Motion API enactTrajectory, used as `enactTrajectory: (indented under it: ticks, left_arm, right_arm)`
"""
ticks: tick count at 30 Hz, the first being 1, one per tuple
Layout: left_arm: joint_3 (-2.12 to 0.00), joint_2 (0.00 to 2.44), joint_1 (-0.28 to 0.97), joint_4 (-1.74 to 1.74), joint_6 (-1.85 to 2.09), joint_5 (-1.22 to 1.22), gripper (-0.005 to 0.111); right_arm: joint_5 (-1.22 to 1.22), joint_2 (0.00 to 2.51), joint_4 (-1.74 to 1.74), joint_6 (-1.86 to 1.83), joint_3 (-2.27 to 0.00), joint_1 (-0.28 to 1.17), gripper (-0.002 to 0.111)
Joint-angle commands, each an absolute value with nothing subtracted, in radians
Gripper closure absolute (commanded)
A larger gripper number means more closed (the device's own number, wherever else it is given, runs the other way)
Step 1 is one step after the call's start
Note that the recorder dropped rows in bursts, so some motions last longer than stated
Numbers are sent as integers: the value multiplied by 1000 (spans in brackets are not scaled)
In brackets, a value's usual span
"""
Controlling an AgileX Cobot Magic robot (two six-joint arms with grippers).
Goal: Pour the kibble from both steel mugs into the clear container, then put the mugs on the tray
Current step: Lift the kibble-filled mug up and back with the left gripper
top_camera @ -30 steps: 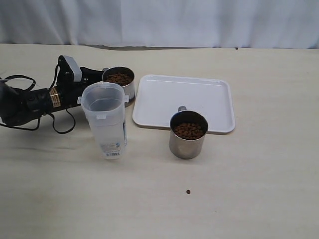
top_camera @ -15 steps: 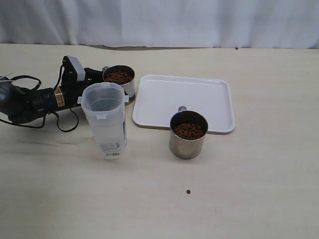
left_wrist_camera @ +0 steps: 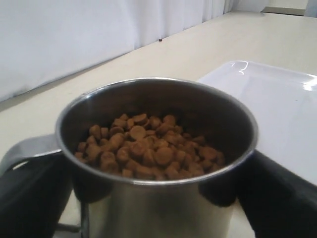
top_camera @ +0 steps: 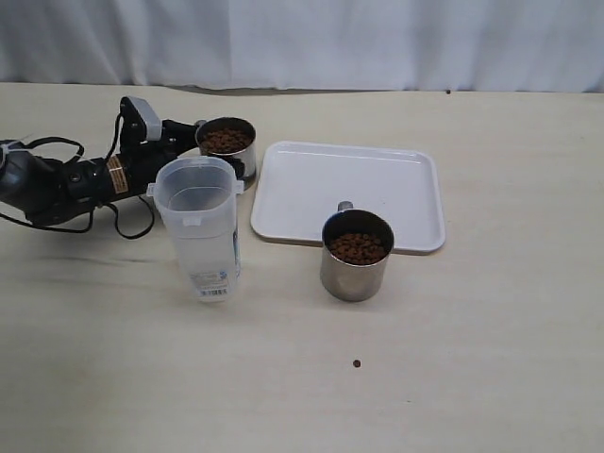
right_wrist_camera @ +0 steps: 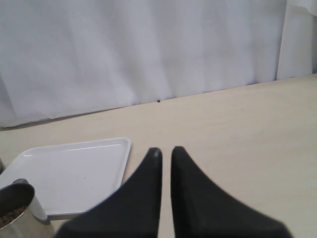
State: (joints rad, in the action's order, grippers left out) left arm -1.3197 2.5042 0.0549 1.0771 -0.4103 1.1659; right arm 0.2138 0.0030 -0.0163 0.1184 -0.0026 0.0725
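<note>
One steel mug (top_camera: 243,162) full of kibble (top_camera: 226,141) sits just behind the clear container (top_camera: 198,226), left of the tray (top_camera: 349,184). My left gripper (top_camera: 217,156) reaches in from the left and is shut on this mug. In the left wrist view its black fingers (left_wrist_camera: 282,198) press both sides of the mug (left_wrist_camera: 148,218), and the brown kibble (left_wrist_camera: 143,148) fills it. The other steel mug (top_camera: 354,269), also full, stands at the tray's front edge. My right gripper (right_wrist_camera: 166,151) is shut on nothing, above the table beside the tray (right_wrist_camera: 74,168); it is outside the exterior view.
A single loose pellet (top_camera: 357,363) lies on the table in front of the second mug. Black cables (top_camera: 57,184) trail from the left arm over the table's left side. A white curtain (top_camera: 302,42) closes off the back.
The left arm has swung toward the tray, and the mug in its jaws has shifted slightly away from the container. The right gripper, tray and second mug have stayed put.
</note>
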Motion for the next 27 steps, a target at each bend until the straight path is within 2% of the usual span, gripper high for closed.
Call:
enactTrajectory:
  ticks: [1,9,12,16,18,27]
  left_arm:
    - [-1335,2507,78,1059,-416,1180,44]
    - [-1340,2507,84,1045,-416,1125,46]
    - [-1340,2507,84,1007,-416,1112,63]
    - [-1340,2507,76,981,-416,1106,96]
    - [-1340,2507,68,981,-416,1095,105]
    - [-1340,2446,-22,1035,-509,1096,107]
  right_arm:
    - [211,0,-18,116,0,76,103]
    - [211,0,-18,116,0,76,103]
    - [211,0,-18,116,0,76,103]
    - [211,0,-18,116,0,76,103]
    - [211,0,-18,116,0,76,103]
    - [211,0,-18,116,0,76,103]
